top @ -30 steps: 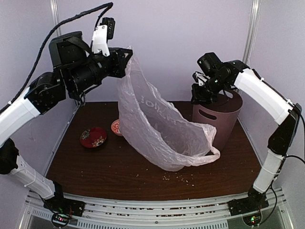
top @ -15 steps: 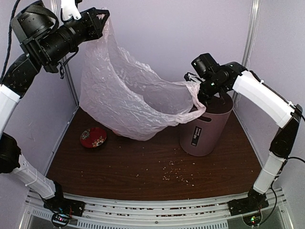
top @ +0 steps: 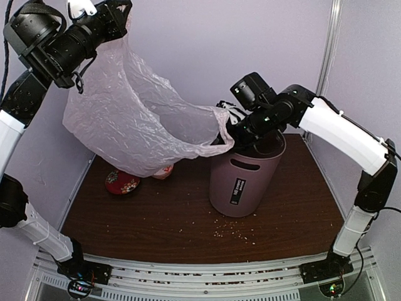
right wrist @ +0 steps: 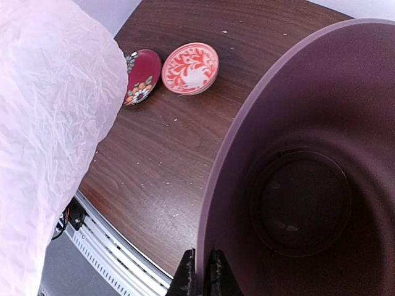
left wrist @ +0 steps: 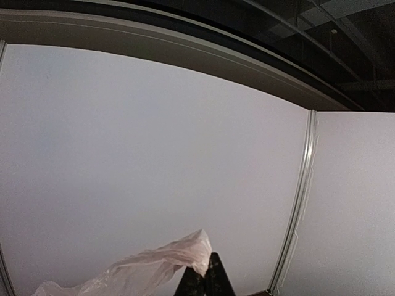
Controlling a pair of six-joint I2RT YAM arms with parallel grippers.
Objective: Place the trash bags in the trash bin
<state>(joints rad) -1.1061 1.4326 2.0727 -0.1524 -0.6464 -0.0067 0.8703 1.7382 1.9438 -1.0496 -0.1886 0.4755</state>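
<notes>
The pale pinkish trash bag (top: pixel 138 119) hangs stretched in the air between my two arms. High at the upper left, my left gripper (top: pixel 119 12) is shut on one corner of it; the left wrist view shows that corner (left wrist: pixel 179 256) pinched at the fingertips of this gripper (left wrist: pixel 207 271). The mauve trash bin (top: pixel 241 182) stands upright in the middle right of the table. My right gripper (right wrist: pixel 202 262) is shut on the bin's rim (right wrist: pixel 213 203). The bag's other end reaches that gripper (top: pixel 230 135); I cannot tell whether it is caught there. The bin's inside (right wrist: pixel 308 203) is bare.
A dark red bowl (top: pixel 119 184) and a pink patterned bowl (top: pixel 164 171) sit on the table's left, partly behind the hanging bag. They also show in the right wrist view as the dark bowl (right wrist: pixel 142 74) and the patterned bowl (right wrist: pixel 191 66). Crumbs (top: pixel 235 233) lie near the front.
The right gripper closed on the bin's rim and dragged the bin leftward. The left arm lifted the bag up and to the left, off the table.
</notes>
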